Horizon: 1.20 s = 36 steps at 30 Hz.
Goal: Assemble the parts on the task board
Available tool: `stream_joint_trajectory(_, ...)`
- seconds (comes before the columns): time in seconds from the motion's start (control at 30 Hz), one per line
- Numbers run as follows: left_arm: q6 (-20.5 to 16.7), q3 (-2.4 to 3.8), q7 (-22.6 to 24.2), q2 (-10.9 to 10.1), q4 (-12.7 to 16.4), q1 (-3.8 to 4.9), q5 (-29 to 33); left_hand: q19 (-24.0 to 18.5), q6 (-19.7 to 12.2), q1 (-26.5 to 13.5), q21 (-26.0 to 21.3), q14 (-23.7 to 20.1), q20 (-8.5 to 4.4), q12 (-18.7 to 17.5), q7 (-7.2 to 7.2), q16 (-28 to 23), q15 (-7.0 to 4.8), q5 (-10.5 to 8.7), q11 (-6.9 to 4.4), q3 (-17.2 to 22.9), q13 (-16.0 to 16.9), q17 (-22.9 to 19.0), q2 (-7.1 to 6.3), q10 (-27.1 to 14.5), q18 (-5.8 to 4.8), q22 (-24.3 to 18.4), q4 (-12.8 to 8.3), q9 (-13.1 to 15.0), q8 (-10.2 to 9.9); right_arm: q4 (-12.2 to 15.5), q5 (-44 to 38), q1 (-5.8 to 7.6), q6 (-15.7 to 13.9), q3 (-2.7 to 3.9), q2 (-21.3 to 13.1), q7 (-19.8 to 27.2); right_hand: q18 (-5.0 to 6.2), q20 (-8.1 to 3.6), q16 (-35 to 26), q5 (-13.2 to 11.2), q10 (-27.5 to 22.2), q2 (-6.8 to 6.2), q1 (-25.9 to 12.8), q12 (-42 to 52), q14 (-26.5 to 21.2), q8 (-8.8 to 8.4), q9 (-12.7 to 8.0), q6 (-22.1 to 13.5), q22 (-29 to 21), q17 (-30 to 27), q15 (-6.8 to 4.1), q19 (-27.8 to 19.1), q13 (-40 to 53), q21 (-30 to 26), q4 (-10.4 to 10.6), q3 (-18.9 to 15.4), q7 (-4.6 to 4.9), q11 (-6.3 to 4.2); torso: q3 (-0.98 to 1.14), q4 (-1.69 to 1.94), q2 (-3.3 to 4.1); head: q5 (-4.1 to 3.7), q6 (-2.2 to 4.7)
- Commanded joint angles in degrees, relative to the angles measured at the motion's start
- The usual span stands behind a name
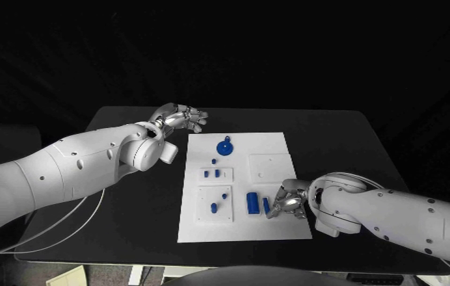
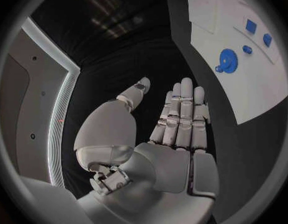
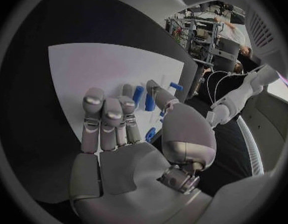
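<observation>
Task board (image 1: 272, 227) | holds blue parts (image 1: 252, 202), gear (image 1: 225, 148)

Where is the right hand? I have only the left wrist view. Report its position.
Observer: In the head view, the right hand is at the near right part of the task board.
Operator: State what it is reaching.
Observer: Two blue pieces stand close beside it. In the right wrist view they show between its fingers and thumb. I cannot tell if it touches them.
Operator: Place the left hand for me.
Observer: The left hand is off the board, over the black table by the board's far left corner, holding nothing.
</observation>
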Motion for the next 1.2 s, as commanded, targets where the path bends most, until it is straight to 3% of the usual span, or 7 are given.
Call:
stream_joint_trajectory(0.03,0.8,0.04,0.4,0.1,0.2,0.05,0.1,0.1,-0.5,-0.4,-0.3,0.2,0.1,0.0,0.04,-0.3,0.25,-0.13,0.0,0.1,-0.1,0.1,-0.06,-0.4,0.23,0.1,0.4,0.0,0.4,-0.2,-1.7,-0.06,-0.1,-0.02,0.1,-0.9,1.16,-0.35,-0.1,-0.3,0.0,1.76,0.0,-0.2,0.1,-0.35,0.1,0.4,0.6,0.1,-0.5,0.0,0.1,-0.1,-0.5,-0.2,0.15,-0.2,-0.03,0.04,0.04,-0.05,-0.11)
stream_joint_trajectory(0.1,0.8,0.04,0.3,0.1,0.1,0.05,0.0,0.1,-0.5,-0.4,-0.3,0.2,0.1,0.0,0.04,-0.3,0.25,-0.13,0.0,0.1,-0.1,0.1,-0.06,-0.4,0.23,0.1,0.4,0.0,0.4,-0.4,-1.7,-0.06,-0.4,-0.02,0.3,-1.0,1.15,-0.31,-0.1,-0.3,0.0,3.26,0.0,-0.2,0.0,-0.35,0.2,0.5,0.6,0.1,-0.51,0.0,0.1,-0.1,-0.6,-0.1,0.12,-0.23,-0.04,0.05,0.06,-0.06,-0.11)
stream_joint_trajectory(0.3,0.8,0.03,0.3,0.2,0.0,0.05,0.0,0.1,-0.5,-0.4,-0.3,0.2,0.1,0.0,0.04,-0.3,0.25,-0.13,0.0,0.1,-0.1,0.1,-0.05,-0.4,0.23,0.1,0.4,0.0,0.4,-1.3,-2.7,-0.07,-1.5,-0.01,0.9,-1.2,1.16,-0.16,-0.1,-0.3,0.2,5.34,-0.5,-0.3,0.0,-0.41,0.2,0.8,0.6,0.1,-0.52,-0.1,0.1,-0.1,-0.2,0.5,0.06,-0.29,-0.09,0.05,0.1,-0.08,-0.29)
stream_joint_trajectory(0.4,0.8,0.03,0.3,0.2,0.0,0.05,0.0,0.1,-0.5,-0.4,-0.3,0.2,0.1,0.0,0.04,-0.3,0.26,-0.13,0.0,0.1,-0.1,0.1,-0.05,-0.4,0.23,0.1,0.4,0.0,0.4,-1.3,-2.7,-0.07,-1.7,-0.01,1.3,-1.2,1.16,-0.03,-0.1,-0.3,0.3,6.84,-1.3,-0.3,0.0,-0.47,0.2,1.0,0.5,0.0,-0.54,-0.1,0.1,-0.2,1.2,1.4,0.01,-0.33,-0.1,0.04,0.03,-0.03,-0.36)
stream_joint_trajectory(0.67,1.0,0.03,0.0,0.3,0.0,0.05,0.0,0.1,-0.5,-0.4,-0.3,0.2,0.11,0.0,0.04,-0.3,0.26,-0.13,0.0,0.1,-0.1,0.1,-0.02,-0.4,0.23,0.1,0.4,0.0,0.4,-3.0,-1.5,-0.07,1.7,-0.01,2.9,-2.5,1.16,0.02,-0.1,-0.3,0.4,6.78,-1.9,-0.3,0.0,-0.67,0.2,1.2,0.6,0.1,-0.59,-0.1,0.2,-0.1,2.3,3.3,-0.03,-0.37,-0.05,0.05,-0.03,0.01,-0.42)
stream_joint_trajectory(1.07,1.0,0.03,-0.1,0.3,0.0,0.05,0.0,0.1,-0.6,-0.5,-0.3,0.1,0.12,0.0,0.04,-0.3,0.27,-0.14,0.01,0.0,-0.1,0.2,-0.03,-0.5,0.22,0.2,0.5,0.0,0.4,-3.4,-0.4,-0.07,4.3,-0.02,3.2,-3.6,1.16,0.08,-0.1,-0.3,0.3,6.74,0.1,-0.4,0.0,-1.02,0.3,1.2,0.8,0.0,-0.49,-0.3,0.3,0.1,0.9,8.3,0.08,-0.27,-0.04,0.01,0.01,0.11,-0.46)
stream_joint_trajectory(1.2,1.0,0.02,-0.1,0.4,-0.1,0.05,0.0,0.1,-0.6,-0.5,-0.4,0.1,0.12,0.0,0.04,-0.3,0.27,-0.14,0.01,0.0,-0.1,0.2,-0.02,-0.5,0.22,0.2,0.5,0.0,0.4,-3.5,-0.4,-0.07,4.2,-0.06,3.4,-3.6,1.16,0.17,-0.1,0.0,0.3,6.94,0.8,-0.4,0.0,-1.11,0.3,1.2,0.8,0.0,-0.4,-0.3,0.3,0.2,-0.7,9.5,0.12,-0.23,-0.04,0.03,-0.02,0.07,-0.46)
